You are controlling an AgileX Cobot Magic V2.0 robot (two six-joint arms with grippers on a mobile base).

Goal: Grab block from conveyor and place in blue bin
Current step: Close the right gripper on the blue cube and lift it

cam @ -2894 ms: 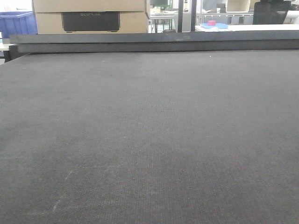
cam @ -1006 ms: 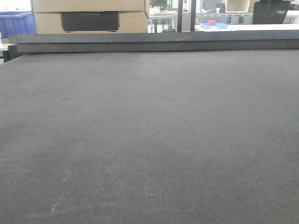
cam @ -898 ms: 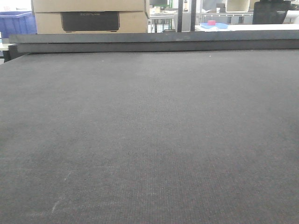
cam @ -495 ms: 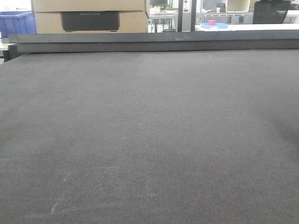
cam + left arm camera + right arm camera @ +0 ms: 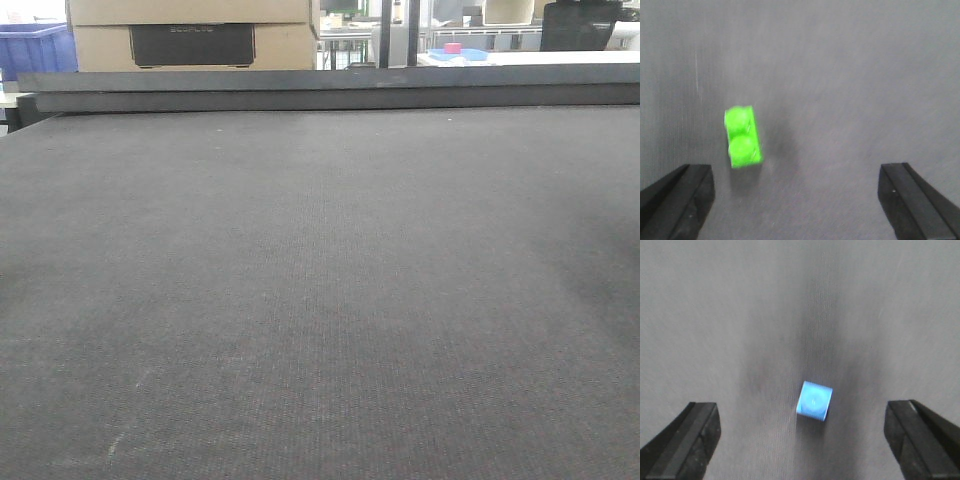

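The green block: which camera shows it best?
The left wrist view: the green block lies on the conveyor, ahead of the open left end effector. The front view and right wrist view do not show it; the latter shows a blue block.

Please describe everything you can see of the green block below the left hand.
The green block is a small, bright green brick that looks like plastic, with two round studs in a row on top. Its image is slightly blurred. It lies flat on the grey conveyor, studs up, with its long side pointing roughly away from the camera and turned a little. A faint shadow falls beside it. It sits ahead of the open left hand, toward the picture's left side. Only the belt touches it.
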